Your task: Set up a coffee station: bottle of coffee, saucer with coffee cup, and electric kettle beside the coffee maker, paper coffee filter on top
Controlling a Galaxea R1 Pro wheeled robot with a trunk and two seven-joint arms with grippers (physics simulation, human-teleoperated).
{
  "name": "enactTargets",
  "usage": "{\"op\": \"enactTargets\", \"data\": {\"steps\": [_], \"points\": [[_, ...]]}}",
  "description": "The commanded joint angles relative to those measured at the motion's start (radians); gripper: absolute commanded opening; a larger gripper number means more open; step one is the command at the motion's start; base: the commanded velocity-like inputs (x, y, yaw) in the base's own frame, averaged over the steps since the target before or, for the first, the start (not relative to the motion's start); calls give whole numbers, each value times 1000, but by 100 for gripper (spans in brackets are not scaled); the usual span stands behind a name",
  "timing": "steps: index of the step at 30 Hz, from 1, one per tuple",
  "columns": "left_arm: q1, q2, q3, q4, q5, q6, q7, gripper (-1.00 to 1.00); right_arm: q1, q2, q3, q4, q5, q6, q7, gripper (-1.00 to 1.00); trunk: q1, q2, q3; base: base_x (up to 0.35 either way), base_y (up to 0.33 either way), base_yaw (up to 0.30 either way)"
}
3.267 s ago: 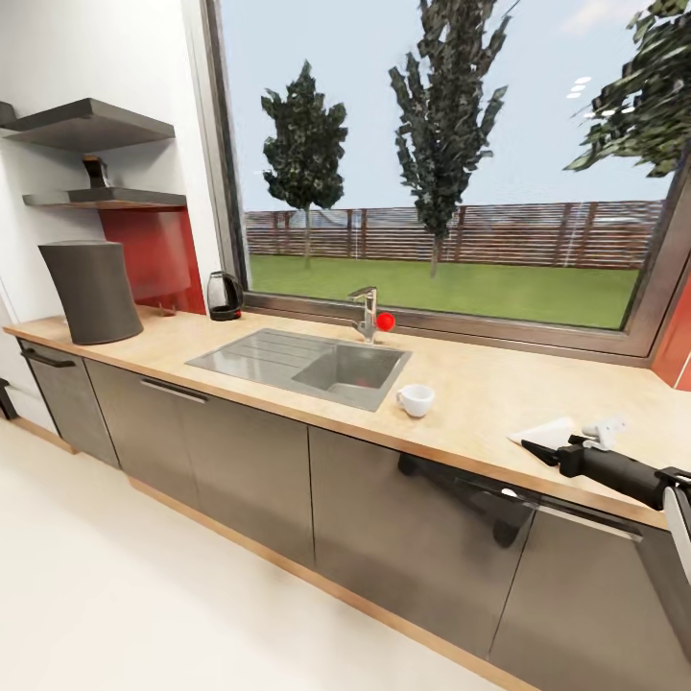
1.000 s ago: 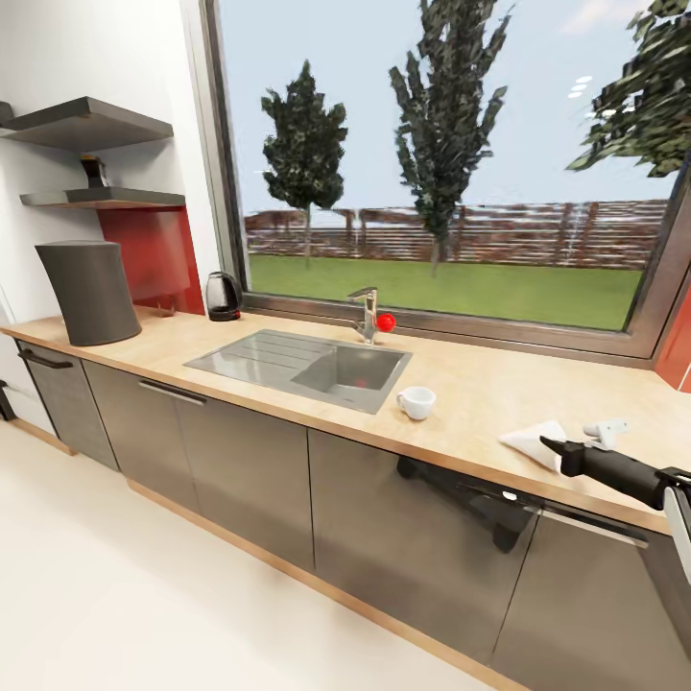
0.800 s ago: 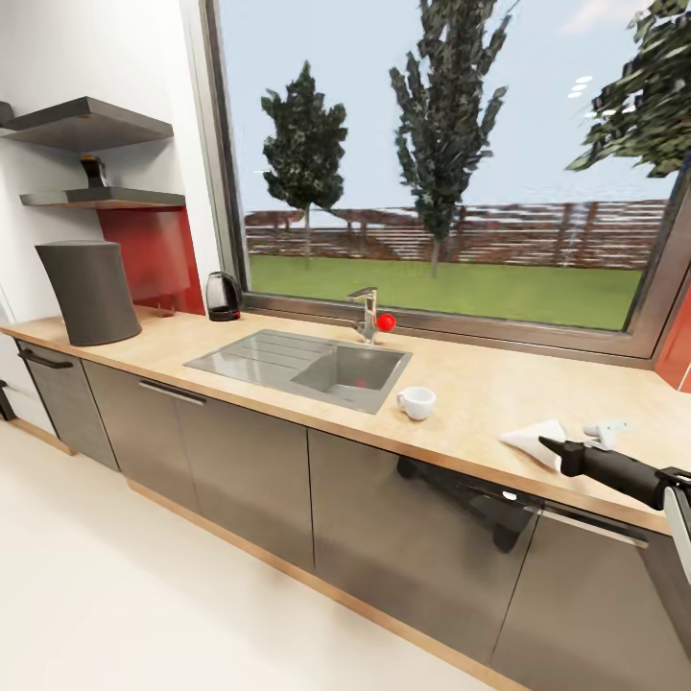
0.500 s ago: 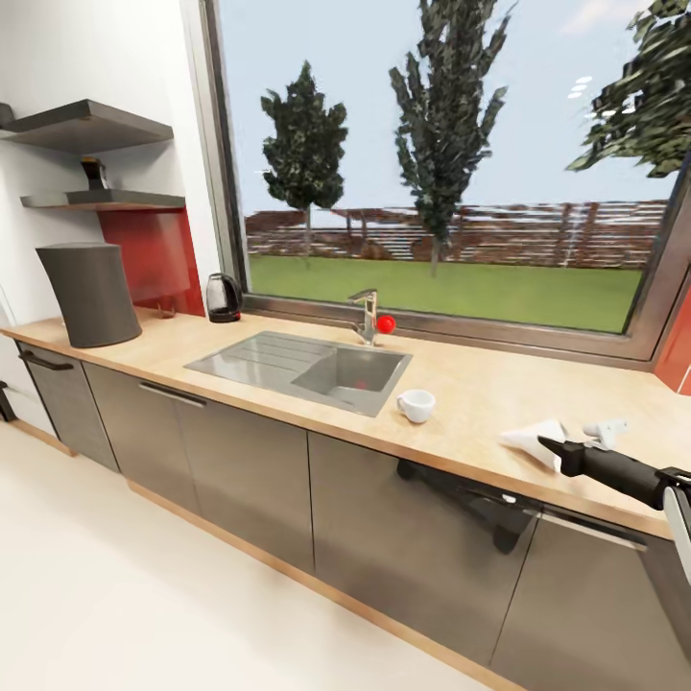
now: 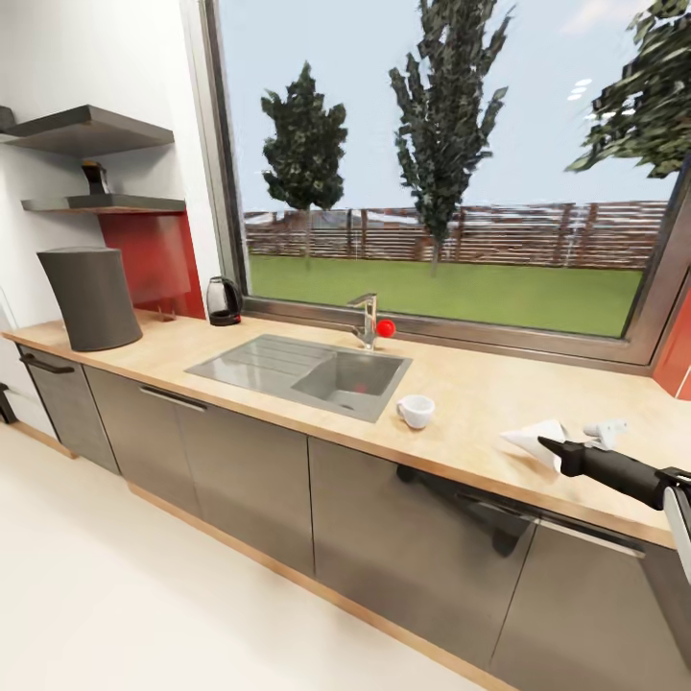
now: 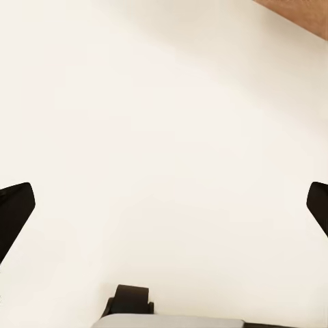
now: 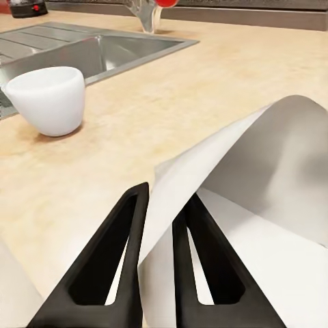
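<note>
Kitchen countertop (image 5: 461,379) runs under a big window. Right gripper (image 7: 158,205) pinches the paper coffee filter (image 7: 273,178) near the coffee cup (image 5: 416,411). Left gripper (image 6: 164,205) is wide, holding nothing. Next, I think, the filter must travel to the coffee maker (image 5: 91,296), far along.

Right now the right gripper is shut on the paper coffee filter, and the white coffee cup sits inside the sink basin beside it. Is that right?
Not quite. The right gripper is shut on the paper coffee filter, but the coffee cup is not in the sink; it stands on the countertop just outside the basin's corner. The head view shows this, and the right wrist view confirms it.
</note>
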Motion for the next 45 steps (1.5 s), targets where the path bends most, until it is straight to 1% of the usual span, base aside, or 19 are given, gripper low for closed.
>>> {"op": "enactTargets", "data": {"steps": [1,3,25,28,31,33,40,42,45], "points": [[0,0,1,-1,9,-1,-1,100,-1,0,-1,0,-2,9,2,-100,-4,7,2,0,0,0],[0,0,1,-1,10,-1,-1,100,-1,0,-1,-1,-2,9,2,-100,-12,21,9,0,0,0],[1,0,1,-2,9,-1,-1,100,-1,0,-1,-2,-3,8,2,-100,-12,21,9,0,0,0],[0,0,1,-1,9,-1,-1,100,-1,0,-1,-4,-1,8,-8,-100,-12,21,9,0,0,0],[0,0,1,-2,9,-1,-1,100,-1,0,0,-7,-2,7,-45,-100,-12,21,9,0,0,0],[0,0,1,-2,9,-1,-1,100,-1,0,0,-10,-3,8,-92,-100,-12,21,9,0,0,0],[1,0,1,-2,9,-1,-1,100,-1,0,0,-12,-2,9,-148,-100,-12,21,9,0,0,0],[1,0,1,-1,9,-1,-1,100,-1,0,0,-12,-3,9,-178,-100,-12,21,9,-3,0,0],[0,0,1,-1,9,-1,-1,100,-1,0,1,-12,-3,9,-196,-100,-12,21,9,-60,0,0]]}}
